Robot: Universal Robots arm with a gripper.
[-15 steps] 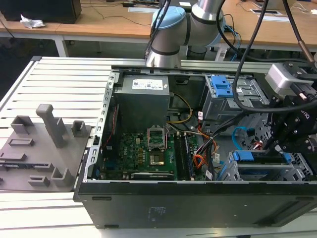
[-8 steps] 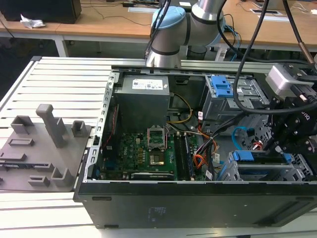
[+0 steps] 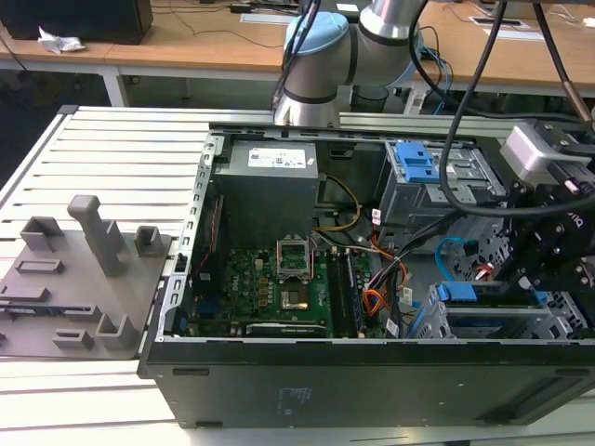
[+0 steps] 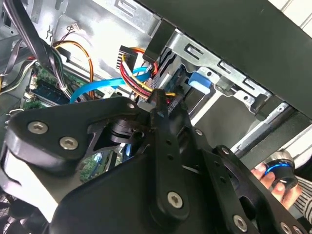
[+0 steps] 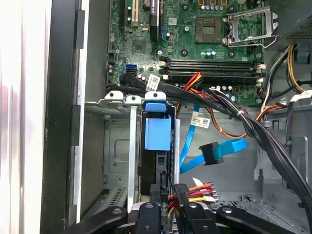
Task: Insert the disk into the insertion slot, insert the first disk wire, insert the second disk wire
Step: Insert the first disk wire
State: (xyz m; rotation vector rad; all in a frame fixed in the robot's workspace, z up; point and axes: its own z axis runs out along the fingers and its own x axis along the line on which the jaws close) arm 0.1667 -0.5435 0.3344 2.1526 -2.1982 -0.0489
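White labels are in several places: one on the power supply [image 3: 279,158], small tags [image 5: 200,122] on the cables in the first wrist view, and pale print [image 3: 293,400] on the side wall of the computer case [image 3: 372,381]. All this writing is too small for me to read.

The disk [image 5: 157,134] sits already inside the insertion slot [image 5: 117,141]. In the first wrist view I look at it from its end. It shows a narrow dark edge with the bright blue caddy tab on it, between the silver-grey metal walls of the slot. In the exterior view the slot is at about 4 o'clock in the open case. The taller cage with blue latches [image 3: 418,167] is at about 1 o'clock and the motherboard [image 3: 270,288] at about 8 o'clock.

My gripper [image 5: 168,210] is just at the end of the disk. Its fingers are part open at the black plug of the first disk wire [image 5: 197,191], and the red, yellow and black strands leave the plug to one side. Whether the plug already touches the disk, I cannot tell.

The second disk wire [image 5: 229,148], flat and light blue, lies loose near the slot. Its dark plug [image 5: 212,153] is joined to nothing and is apart from my gripper.

In the second wrist view a person's fingers [image 4: 265,178] hold a round dark knob with a blue ring [image 4: 280,168], outside the case.
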